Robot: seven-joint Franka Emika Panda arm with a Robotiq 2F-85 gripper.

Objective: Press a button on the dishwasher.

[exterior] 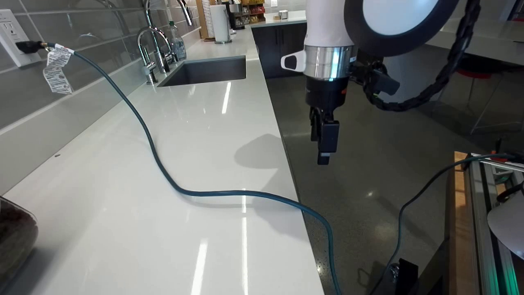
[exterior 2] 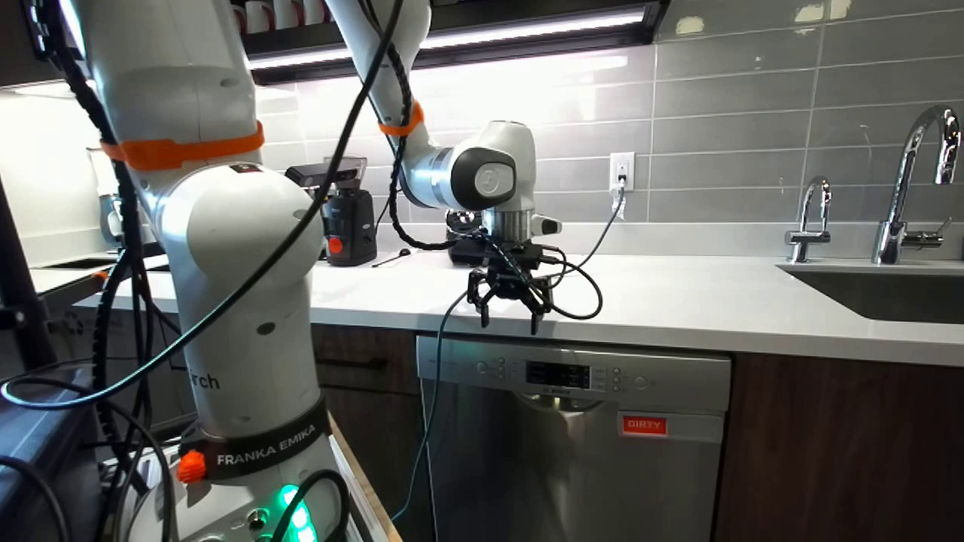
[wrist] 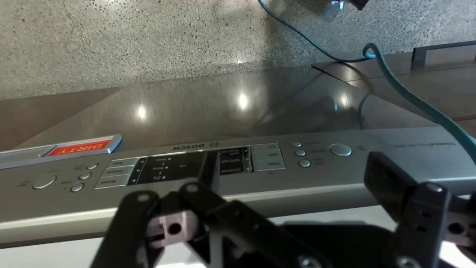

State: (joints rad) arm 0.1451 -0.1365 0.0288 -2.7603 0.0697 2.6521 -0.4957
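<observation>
The steel dishwasher [exterior 2: 520,459] stands under the counter. Its control panel [exterior 2: 459,361] has a dark display [exterior 2: 558,375]. The wrist view shows a large round button [wrist: 340,149], small round buttons [wrist: 299,153], and more buttons [wrist: 84,175] beside another large round one [wrist: 44,181]. My gripper [exterior 2: 510,322] is open and empty, pointing down. It is above the panel and looks apart from it. In the wrist view the gripper [wrist: 293,162] spans part of the panel, one finger overlapping the display. In an exterior view the gripper [exterior: 323,157] hangs beyond the counter's edge; the dishwasher is hidden there.
A teal cable [exterior: 221,193] runs from the wall outlet [exterior: 16,37] over the white counter [exterior: 135,246] and down past the dishwasher's side. A sink [exterior: 208,70] with faucets is set in the counter. A red DIRTY sign [exterior 2: 645,426] is on the dishwasher door.
</observation>
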